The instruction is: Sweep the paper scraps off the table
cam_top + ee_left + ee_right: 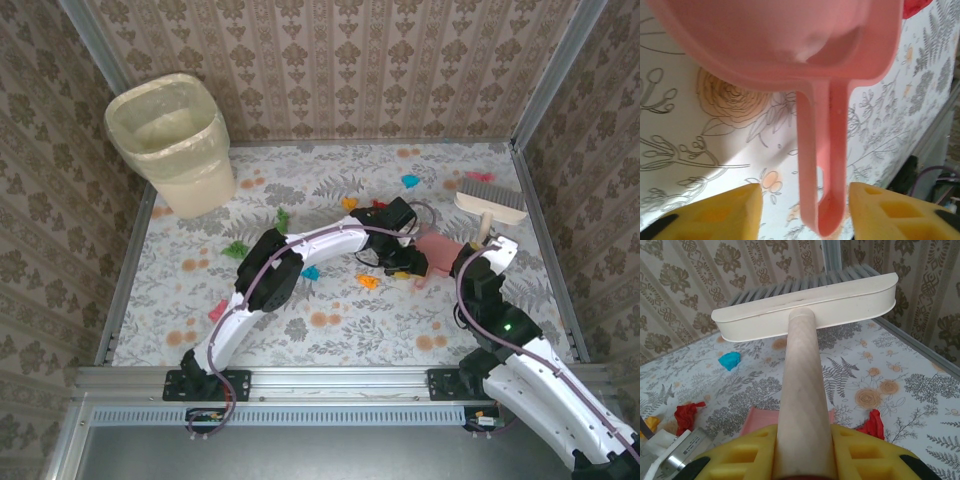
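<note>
Top external: bin (195, 185) w/ liner (126, 120); dustpan (440, 250)

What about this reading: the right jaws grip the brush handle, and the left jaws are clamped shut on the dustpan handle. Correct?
Not quite. The left jaws stand open on either side of the dustpan handle, with a clear gap on one side, as the left wrist view shows. The right jaws do grip the brush handle.

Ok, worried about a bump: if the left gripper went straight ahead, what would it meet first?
Likely the pink dustpan: its handle runs between the open fingers, its scoop right ahead.
</note>
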